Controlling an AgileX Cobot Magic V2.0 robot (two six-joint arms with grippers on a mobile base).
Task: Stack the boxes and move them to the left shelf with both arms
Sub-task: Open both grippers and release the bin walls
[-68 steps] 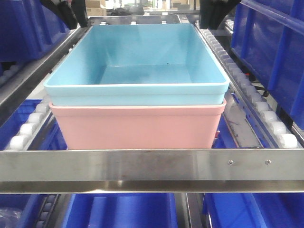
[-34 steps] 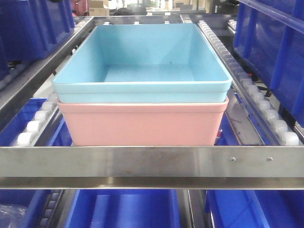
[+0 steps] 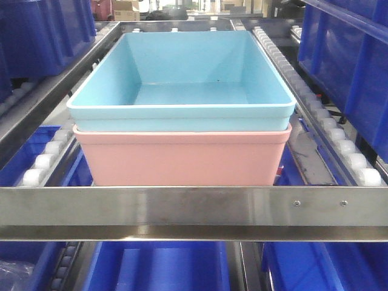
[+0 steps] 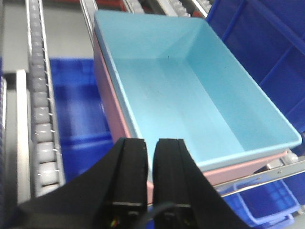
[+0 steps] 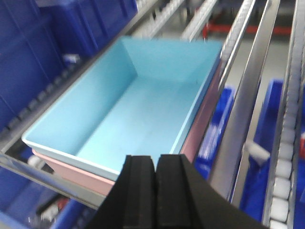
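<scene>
both boxes sat stacked, blue box point(image 3: 182, 79) in pink box point(image 3: 182, 159), on the shelf point(image 3: 182, 207); left gripper point(image 4: 151, 155) and right gripper point(image 5: 155, 169) closed, empty; only retreat remained.

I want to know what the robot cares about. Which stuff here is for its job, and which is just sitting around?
For the job:
light blue box, nested in the pink box
steel shelf under them
left tool and right tool, both shut, holding nothing

Just sitting around:
dark blue bins

Left hand point(image 4: 151, 164) nearly closed, right hand point(image 5: 155, 179) seemingly closed; both empty
</scene>
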